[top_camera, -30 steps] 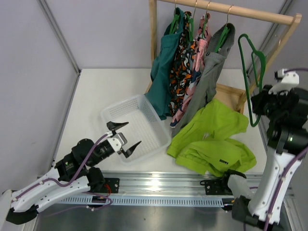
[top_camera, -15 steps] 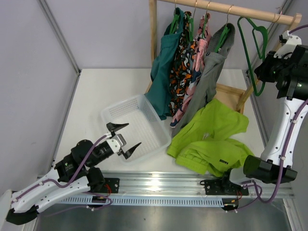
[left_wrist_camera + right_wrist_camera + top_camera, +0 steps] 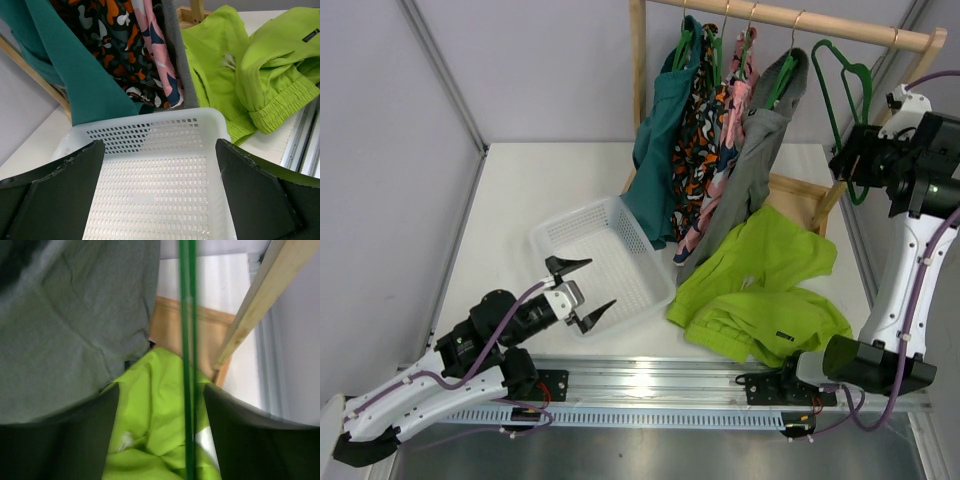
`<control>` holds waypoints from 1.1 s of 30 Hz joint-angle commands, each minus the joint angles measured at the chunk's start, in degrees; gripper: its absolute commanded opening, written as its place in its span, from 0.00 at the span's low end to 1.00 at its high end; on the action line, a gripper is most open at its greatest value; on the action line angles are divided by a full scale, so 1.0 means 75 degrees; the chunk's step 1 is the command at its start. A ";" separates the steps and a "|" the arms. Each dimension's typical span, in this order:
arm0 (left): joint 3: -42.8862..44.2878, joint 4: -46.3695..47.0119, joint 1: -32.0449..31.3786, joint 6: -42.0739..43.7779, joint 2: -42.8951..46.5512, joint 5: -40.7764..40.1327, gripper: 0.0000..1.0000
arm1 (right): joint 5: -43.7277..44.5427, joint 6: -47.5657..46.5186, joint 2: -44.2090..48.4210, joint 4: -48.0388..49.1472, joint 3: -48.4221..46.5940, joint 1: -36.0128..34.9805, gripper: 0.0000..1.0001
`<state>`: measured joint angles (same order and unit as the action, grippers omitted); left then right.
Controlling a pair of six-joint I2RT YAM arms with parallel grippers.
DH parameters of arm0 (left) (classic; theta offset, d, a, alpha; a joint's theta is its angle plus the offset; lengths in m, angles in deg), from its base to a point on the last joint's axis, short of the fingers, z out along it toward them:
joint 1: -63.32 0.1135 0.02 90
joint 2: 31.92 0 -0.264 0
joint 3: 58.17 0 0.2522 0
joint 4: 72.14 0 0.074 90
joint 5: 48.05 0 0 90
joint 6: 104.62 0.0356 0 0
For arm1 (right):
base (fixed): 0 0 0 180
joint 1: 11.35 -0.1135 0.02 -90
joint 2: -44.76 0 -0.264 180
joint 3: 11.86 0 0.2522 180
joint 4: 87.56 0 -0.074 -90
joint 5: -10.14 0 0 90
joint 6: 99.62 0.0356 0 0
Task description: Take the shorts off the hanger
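The lime-green shorts [image 3: 760,290] lie crumpled on the table below the clothes rail, free of any hanger, and also show in the left wrist view [image 3: 260,65] and the right wrist view [image 3: 150,415]. The bare dark-green hanger [image 3: 843,95] hangs at the right end of the rail. My right gripper [image 3: 848,162] stands open at the hanger's lower part. Its thin wire [image 3: 187,365] runs between the spread fingers [image 3: 250,440] without touching them. My left gripper [image 3: 582,290] is open and empty over the white basket [image 3: 155,125].
A wooden rail [image 3: 800,20] carries a teal garment [image 3: 660,150], patterned clothes [image 3: 710,140] and a grey garment [image 3: 755,160]. Its slanted wooden post [image 3: 260,315] and base frame [image 3: 800,200] stand close to my right gripper. The basket [image 3: 570,235] sits left of the shorts.
My right arm moved level with the bare hanger to the rail's right end, then its jaws opened and let the wire go. The left arm has barely moved.
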<state>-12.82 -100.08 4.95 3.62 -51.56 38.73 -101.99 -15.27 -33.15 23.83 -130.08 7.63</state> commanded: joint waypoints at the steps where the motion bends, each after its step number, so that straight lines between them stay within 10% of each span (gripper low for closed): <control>1: -0.0064 0.0401 0.0025 -0.0193 -0.0089 0.0371 0.99 | 0.0067 -0.0453 0.0870 0.0375 0.0252 0.0047 0.81; 4: -0.0146 0.0506 0.0025 -0.0240 -0.0042 0.0711 0.99 | 0.0219 -0.0734 0.1749 0.0586 0.0861 0.0047 1.00; 16: 0.0038 0.1374 0.0025 -0.1552 -0.0778 0.1472 0.99 | -0.0305 -0.2210 0.4960 0.0118 0.4610 0.0059 0.99; 33: 0.3521 0.1584 -0.1932 -0.1471 -0.8207 0.0758 0.99 | -0.3143 -0.3055 0.5619 0.1419 0.7565 0.0082 0.99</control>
<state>11.03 -91.23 -9.30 -9.58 -108.98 44.91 -120.57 -37.04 8.67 29.36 -73.91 7.89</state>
